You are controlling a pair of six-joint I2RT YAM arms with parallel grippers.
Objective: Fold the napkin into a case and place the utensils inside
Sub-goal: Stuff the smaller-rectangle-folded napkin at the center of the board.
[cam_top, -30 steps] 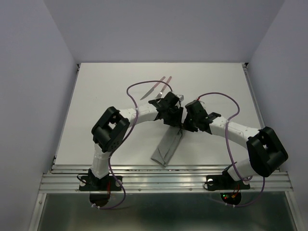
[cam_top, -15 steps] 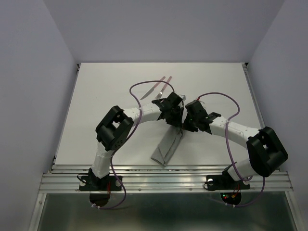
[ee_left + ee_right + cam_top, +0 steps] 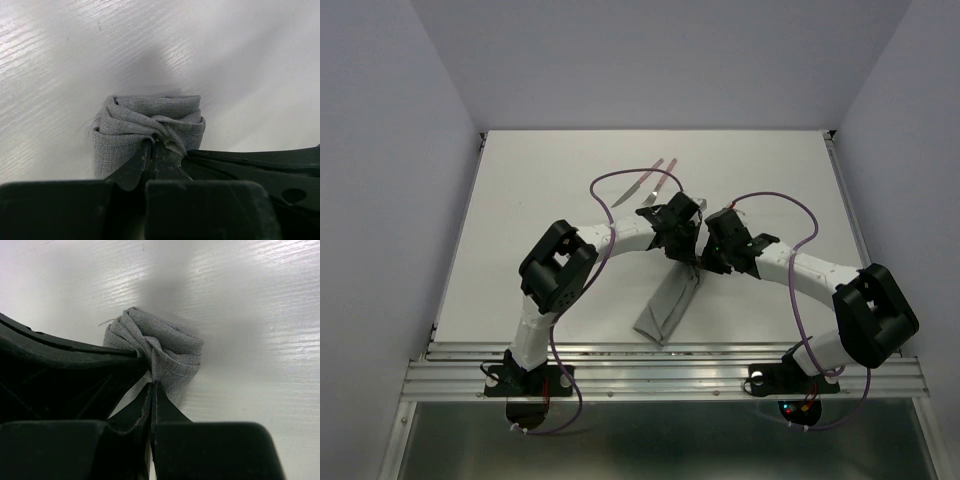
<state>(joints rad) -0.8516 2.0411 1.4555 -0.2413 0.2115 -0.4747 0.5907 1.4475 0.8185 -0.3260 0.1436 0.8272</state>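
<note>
**Both grippers pinch the top end of the napkin**

From the top camera you see the white table point(image 3: 520, 220); the grey napkin point(image 3: 665, 305) lies on it as a long, thin strip, slanting from near the front edge up toward the middle; its far end goes under the two grippers. The left gripper point(image 3: 686, 250) comes in from the left and the right gripper point(image 3: 706, 260) comes in from the right; they meet just beside each other over that far end of the cloth. The utensils point(image 3: 640, 183), with their pink handles, lie side by side on the table behind the left gripper, apart from the napkin; the near tip of one is close to the left arm.

From the left wrist camera you see the left gripper point(image 3: 152, 147) with its two black fingers pressed together on the napkin point(image 3: 150, 112); the cloth is bunched up in folds and wrinkles just past the tips, sitting on the table point(image 3: 60, 60); a black part of the other gripper reaches in from the right.

From the right wrist camera you see the right gripper point(image 3: 151, 387) with its fingers pressed together too, nipping the edge of the napkin point(image 3: 170, 350); the cloth is rolled into a small wad on the table point(image 3: 250, 290); the black side of the left gripper fills the left of the picture, touching the wad.
</note>
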